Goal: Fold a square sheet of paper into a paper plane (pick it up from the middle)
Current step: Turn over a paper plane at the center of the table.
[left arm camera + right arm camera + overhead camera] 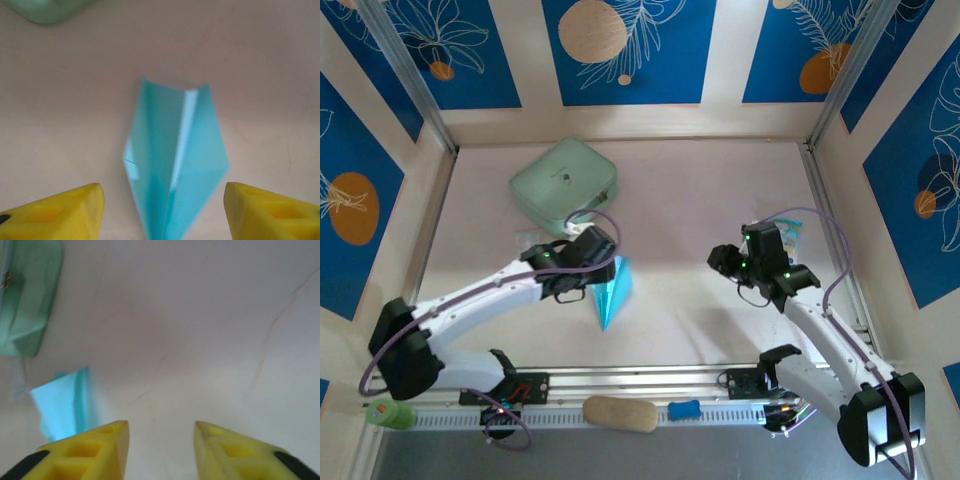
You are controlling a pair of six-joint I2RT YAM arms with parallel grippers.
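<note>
The square sheet of paper lies folded into a light cyan paper plane (613,290) on the table, its point toward the near edge. My left gripper (594,262) hovers just left of and above it. In the left wrist view the paper plane (175,165) sits in the wide gap of the left gripper (162,200), and neither yellow fingertip (85,205) touches it. My right gripper (723,260) is off to the right, apart from the plane. Its jaws (160,432) stand open over bare table, with the plane (62,407) far to their left.
A mint-green rounded case (565,183) lies behind the plane. Small printed packets sit at the left (527,238) and right (790,235). On the near rail are a tan oblong (620,413), a blue piece (685,409) and a green bottle (388,413). Walls enclose three sides.
</note>
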